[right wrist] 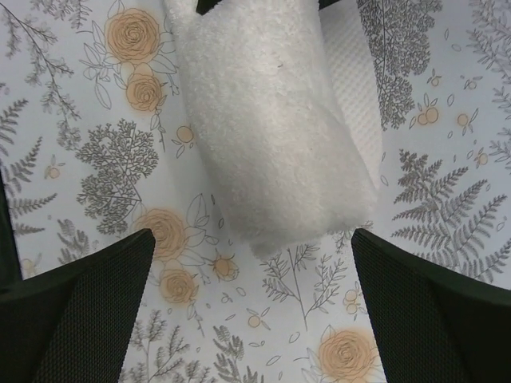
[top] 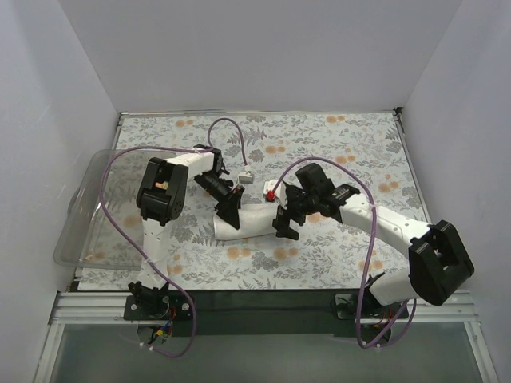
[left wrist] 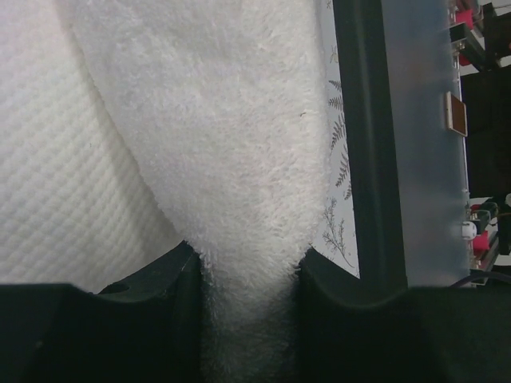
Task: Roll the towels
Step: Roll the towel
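Middle of desk | white towel, rolled, long axis running between your arms | left fingers clenched on its left end | right fingers open, empty, facing its right end

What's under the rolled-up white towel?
The white towel lies on the flowery, fern-patterned table covering, which shows around it. The patch directly beneath is hidden by the roll.

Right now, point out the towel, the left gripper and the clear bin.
towel (right wrist: 271,136), right wrist view, middle of the roll.
left gripper (left wrist: 247,257), left wrist view, midway between its fingertips, shut on the towel.
clear bin (top: 94,215), top view, bare bottom near its left rim.
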`<state>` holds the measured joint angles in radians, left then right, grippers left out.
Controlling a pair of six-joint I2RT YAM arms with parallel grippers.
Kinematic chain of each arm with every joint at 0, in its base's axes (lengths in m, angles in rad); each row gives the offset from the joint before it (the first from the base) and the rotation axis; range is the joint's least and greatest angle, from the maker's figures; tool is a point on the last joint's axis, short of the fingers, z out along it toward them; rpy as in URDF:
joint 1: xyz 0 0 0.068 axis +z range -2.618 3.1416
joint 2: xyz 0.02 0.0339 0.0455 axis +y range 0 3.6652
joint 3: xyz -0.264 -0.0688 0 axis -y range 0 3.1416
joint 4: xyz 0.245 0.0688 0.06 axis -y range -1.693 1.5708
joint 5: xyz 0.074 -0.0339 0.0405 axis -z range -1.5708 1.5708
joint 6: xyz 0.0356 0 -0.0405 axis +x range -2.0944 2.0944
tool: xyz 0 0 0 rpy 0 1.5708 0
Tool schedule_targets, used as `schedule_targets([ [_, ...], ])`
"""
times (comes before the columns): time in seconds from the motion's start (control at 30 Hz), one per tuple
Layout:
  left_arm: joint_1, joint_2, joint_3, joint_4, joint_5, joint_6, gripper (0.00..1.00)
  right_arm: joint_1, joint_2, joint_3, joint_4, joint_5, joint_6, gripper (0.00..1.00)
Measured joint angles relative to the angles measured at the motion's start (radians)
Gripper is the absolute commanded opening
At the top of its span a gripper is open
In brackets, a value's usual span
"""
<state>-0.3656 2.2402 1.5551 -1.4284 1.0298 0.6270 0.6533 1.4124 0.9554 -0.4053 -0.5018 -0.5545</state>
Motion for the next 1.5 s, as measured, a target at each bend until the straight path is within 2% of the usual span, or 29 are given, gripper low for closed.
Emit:
schedule_targets([
  [0.23, 0.004, 0.046, 0.051, -0.064, 0.006, 0.007, 0.11, 0.120, -0.034, -0.140, 0.267, 0.095, -0.189, 0.97],
  [0.37, 0.004, 0.056, 0.062, -0.076, 0.006, 0.006, 0.11, 0.166, 0.042, -0.146, 0.365, 0.109, -0.254, 0.87],
  [0.47, 0.004, 0.056, 0.063, -0.077, 0.006, 0.005, 0.12, 0.167, 0.118, -0.144, 0.410, 0.119, -0.280, 0.69],
  [0.5, 0.004, 0.056, 0.063, -0.077, 0.006, 0.004, 0.13, 0.167, 0.138, -0.137, 0.422, 0.122, -0.288, 0.45],
  [0.57, 0.004, 0.056, 0.064, -0.075, 0.006, 0.001, 0.18, 0.164, 0.167, -0.118, 0.426, 0.121, -0.296, 0.19],
  [0.6, 0.005, 0.056, 0.064, -0.074, 0.005, -0.003, 0.21, 0.164, 0.175, -0.106, 0.414, 0.117, -0.301, 0.02],
  [0.73, 0.013, 0.047, 0.060, -0.053, 0.001, -0.043, 0.31, 0.158, 0.224, -0.016, 0.303, 0.104, -0.309, 0.01],
  [0.77, 0.022, 0.042, 0.056, -0.042, -0.002, -0.056, 0.41, 0.157, 0.240, 0.011, 0.272, 0.098, -0.309, 0.01],
  [0.83, 0.032, 0.024, 0.043, -0.007, -0.008, -0.087, 0.55, 0.153, 0.261, 0.050, 0.224, 0.088, -0.309, 0.01],
  [0.9, 0.044, -0.001, 0.022, 0.053, -0.023, -0.117, 0.61, 0.149, 0.275, 0.076, 0.190, 0.076, -0.308, 0.01],
  [1.13, 0.091, -0.166, -0.077, 0.271, -0.066, -0.215, 0.64, 0.121, 0.328, 0.161, 0.089, 0.013, -0.260, 0.01],
  [1.3, 0.176, -0.338, -0.122, 0.460, -0.126, -0.256, 0.66, 0.074, 0.368, 0.203, 0.024, -0.092, -0.219, 0.01],
  [1.33, 0.196, -0.375, -0.137, 0.504, -0.138, -0.257, 0.81, 0.064, 0.379, 0.213, 0.000, -0.127, -0.209, 0.01],
  [1.37, 0.216, -0.415, -0.156, 0.536, -0.149, -0.250, 0.85, 0.055, 0.391, 0.226, -0.024, -0.156, -0.203, 0.01],
  [1.4, 0.233, -0.459, -0.181, 0.562, -0.159, -0.243, 0.98, 0.046, 0.407, 0.242, -0.048, -0.183, -0.198, 0.01],
  [1.5, 0.246, -0.617, -0.291, 0.604, -0.172, -0.200, 0.98, 0.011, 0.465, 0.295, -0.108, -0.264, -0.174, 0.01],
])
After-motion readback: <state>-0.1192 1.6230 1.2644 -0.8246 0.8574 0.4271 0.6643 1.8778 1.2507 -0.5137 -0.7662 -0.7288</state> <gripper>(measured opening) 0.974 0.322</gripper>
